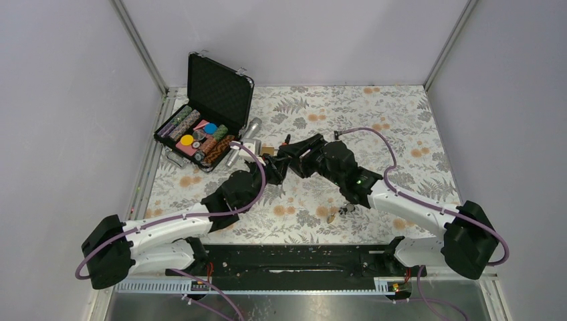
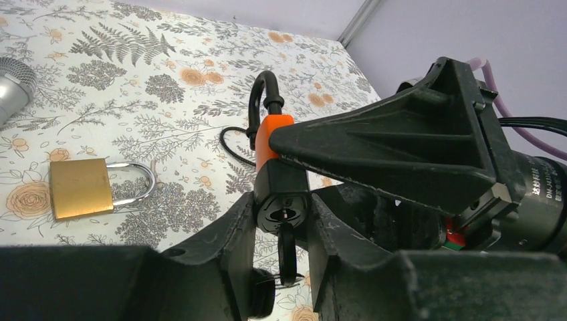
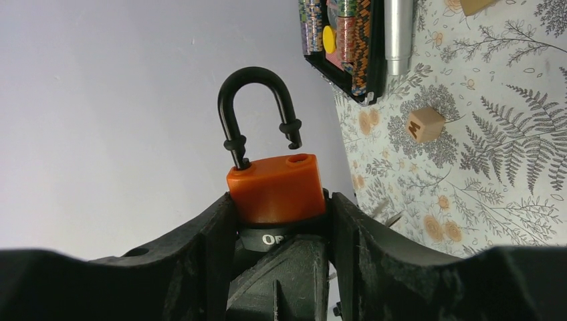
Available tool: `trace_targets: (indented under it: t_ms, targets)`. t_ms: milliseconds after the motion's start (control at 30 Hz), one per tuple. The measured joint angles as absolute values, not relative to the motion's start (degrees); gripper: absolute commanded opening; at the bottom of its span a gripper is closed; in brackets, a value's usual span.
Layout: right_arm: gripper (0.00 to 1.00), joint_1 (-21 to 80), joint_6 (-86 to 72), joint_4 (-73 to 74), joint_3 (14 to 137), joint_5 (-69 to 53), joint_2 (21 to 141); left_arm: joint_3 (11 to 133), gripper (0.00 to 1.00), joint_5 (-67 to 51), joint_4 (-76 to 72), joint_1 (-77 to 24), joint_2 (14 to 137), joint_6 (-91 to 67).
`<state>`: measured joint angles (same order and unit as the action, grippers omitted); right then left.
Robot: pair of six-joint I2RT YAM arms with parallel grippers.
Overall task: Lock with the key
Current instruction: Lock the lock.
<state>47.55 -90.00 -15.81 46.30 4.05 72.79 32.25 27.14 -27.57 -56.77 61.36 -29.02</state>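
Note:
An orange and black padlock (image 3: pixel 275 187) is held up between both grippers, its black shackle (image 3: pixel 257 100) raised with the free end out of its hole. My right gripper (image 3: pixel 281 207) is shut on the orange body. In the left wrist view the padlock (image 2: pixel 275 130) shows its black keyhole end. A black key (image 2: pixel 287 247) hangs in the keyhole, edge-on. My left gripper (image 2: pixel 282 207) has its fingers pressed on both sides of that black end, and they do not touch the key. In the top view the two grippers (image 1: pixel 271 167) (image 1: pixel 294 157) meet mid-table.
A brass padlock (image 2: pixel 80 188) lies on the floral table left of the grippers. An open black case (image 1: pixel 200 134) of poker chips stands at the back left, with a silver microphone (image 1: pixel 251 127) beside it. A wooden cube (image 3: pixel 425 124) and a small key bunch (image 1: pixel 332 215) lie on the table.

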Motion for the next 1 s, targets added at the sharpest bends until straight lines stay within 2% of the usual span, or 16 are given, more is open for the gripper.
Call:
trace_targets:
  t_ms: [133, 233, 367, 533, 867, 1000]
  targets:
    - [0.84, 47.55, -87.92, -16.86, 46.26, 4.05, 72.93, 32.25, 0.0, 27.64, -27.9, -56.77, 61.34, -28.32]
    - [0.95, 47.62, -84.99, -19.2, 45.82, 3.79, 72.71, 32.25, 0.0, 28.93, -26.5, -55.86, 61.23, -27.09]
    - [0.96, 46.87, -79.2, -23.33, 42.19, 2.24, 71.2, 32.25, 0.0, 27.38, -23.11, -53.95, 59.72, -25.61]
    - [0.92, 42.48, -68.47, -26.72, 33.98, -3.4, 67.0, 33.04, 0.0, 16.82, -15.31, -50.7, 54.63, -21.8]
    - [0.93, 40.38, -34.5, -19.42, 36.53, -16.71, 50.0, 39.27, 0.0, -1.91, 2.92, -48.69, 48.14, -15.9]
    - [0.92, 40.38, -26.17, -17.12, 38.09, -22.33, 46.41, 43.97, 0.0, -6.26, 8.1, -48.01, 47.33, -15.18]
